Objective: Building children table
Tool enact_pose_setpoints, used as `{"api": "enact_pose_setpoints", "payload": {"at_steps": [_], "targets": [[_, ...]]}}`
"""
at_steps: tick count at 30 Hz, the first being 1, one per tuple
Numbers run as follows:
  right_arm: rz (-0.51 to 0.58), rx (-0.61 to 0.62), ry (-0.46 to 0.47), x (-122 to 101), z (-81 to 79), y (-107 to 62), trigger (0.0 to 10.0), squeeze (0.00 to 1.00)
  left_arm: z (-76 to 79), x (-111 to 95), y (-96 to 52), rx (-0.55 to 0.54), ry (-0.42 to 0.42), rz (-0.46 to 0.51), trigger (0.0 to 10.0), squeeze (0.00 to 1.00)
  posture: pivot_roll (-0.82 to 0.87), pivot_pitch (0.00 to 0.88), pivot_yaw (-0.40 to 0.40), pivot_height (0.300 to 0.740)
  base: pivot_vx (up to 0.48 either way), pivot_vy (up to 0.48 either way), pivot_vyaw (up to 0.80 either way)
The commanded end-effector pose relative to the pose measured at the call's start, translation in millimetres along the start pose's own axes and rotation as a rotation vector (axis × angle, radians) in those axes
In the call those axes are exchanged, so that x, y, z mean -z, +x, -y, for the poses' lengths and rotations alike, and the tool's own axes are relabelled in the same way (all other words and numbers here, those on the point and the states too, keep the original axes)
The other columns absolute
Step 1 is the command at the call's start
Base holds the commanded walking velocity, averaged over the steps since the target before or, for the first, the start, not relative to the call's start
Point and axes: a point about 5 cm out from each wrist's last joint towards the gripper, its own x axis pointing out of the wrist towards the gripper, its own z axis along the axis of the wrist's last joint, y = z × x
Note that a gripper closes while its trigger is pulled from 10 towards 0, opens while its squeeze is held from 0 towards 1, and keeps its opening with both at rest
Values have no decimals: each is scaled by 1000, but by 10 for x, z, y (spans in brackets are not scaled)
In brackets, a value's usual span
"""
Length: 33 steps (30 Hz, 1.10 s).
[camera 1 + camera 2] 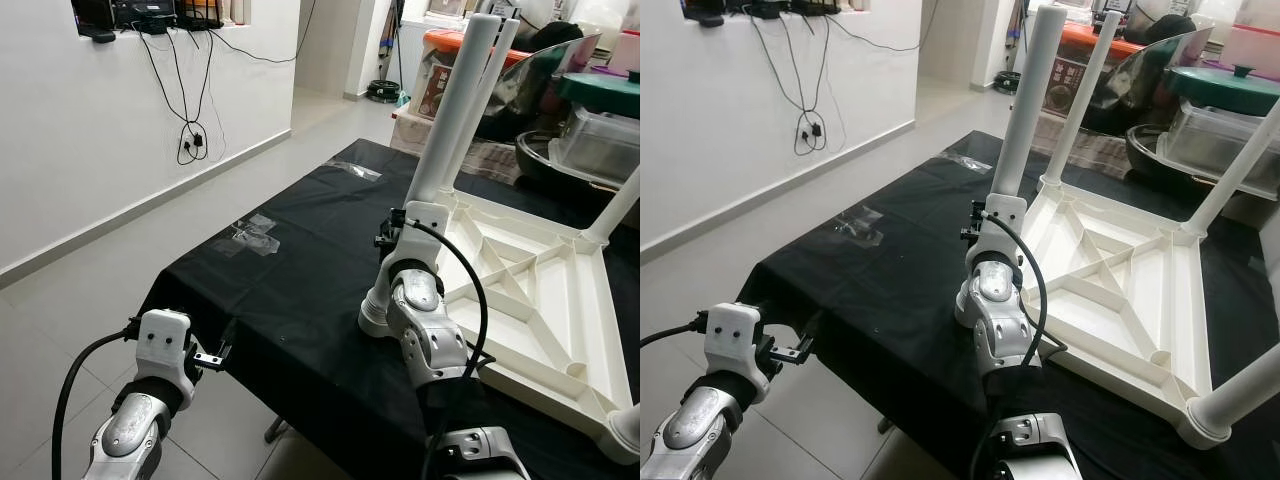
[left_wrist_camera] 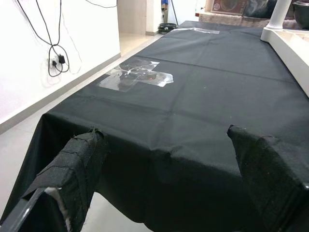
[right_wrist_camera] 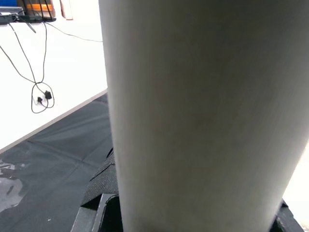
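A white children's table (image 1: pixel 520 290) lies upside down on a work table draped in black cloth (image 1: pixel 300 270). Its legs point upward. At the near left corner my right gripper (image 1: pixel 420 212) is shut around the base of one white leg (image 1: pixel 455 110). In the right wrist view that leg (image 3: pixel 193 106) stands very close between the black fingers (image 3: pixel 96 208). Another leg (image 1: pixel 1080 100) rises at the far corner, a third (image 1: pixel 1235 165) at the right, and a fourth (image 1: pixel 1240 385) at the near right. My left gripper (image 1: pixel 215 355) hovers open at the cloth's near left corner, its padded fingers (image 2: pixel 82 164) spread with nothing between them.
Clear tape patches (image 1: pixel 255 237) stick to the cloth left of the white table. Bare tiled floor (image 1: pixel 90 290) lies to the left, by a white wall with hanging cables (image 1: pixel 190 130). Boxes and plastic containers (image 1: pixel 600 130) crowd the space behind the work table.
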Motion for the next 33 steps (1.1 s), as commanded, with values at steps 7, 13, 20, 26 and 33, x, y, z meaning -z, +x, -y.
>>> {"api": "enact_pose_setpoints", "payload": {"at_steps": [7,13,20,26,33], "targets": [[-115,41,-8,233,115,-24,10000,424,45,14,20,20,-9,0,10000,0,90,0,-97,740,0,0,0],[-105,45,0,215,125,-29,10000,1000,48,19,19,23,-8,-1,10000,0,90,0,-97,740,0,0,0],[-74,42,16,142,122,-19,10000,1000,47,19,16,25,-8,-2,10000,0,89,0,-95,740,0,0,0],[-44,30,26,48,119,-6,10000,1000,45,20,17,26,-8,-2,10000,0,87,0,-94,740,0,0,0],[-31,26,38,-8,123,4,10000,1000,49,21,20,29,-8,-2,10000,0,85,0,-90,740,0,0,0]]}}
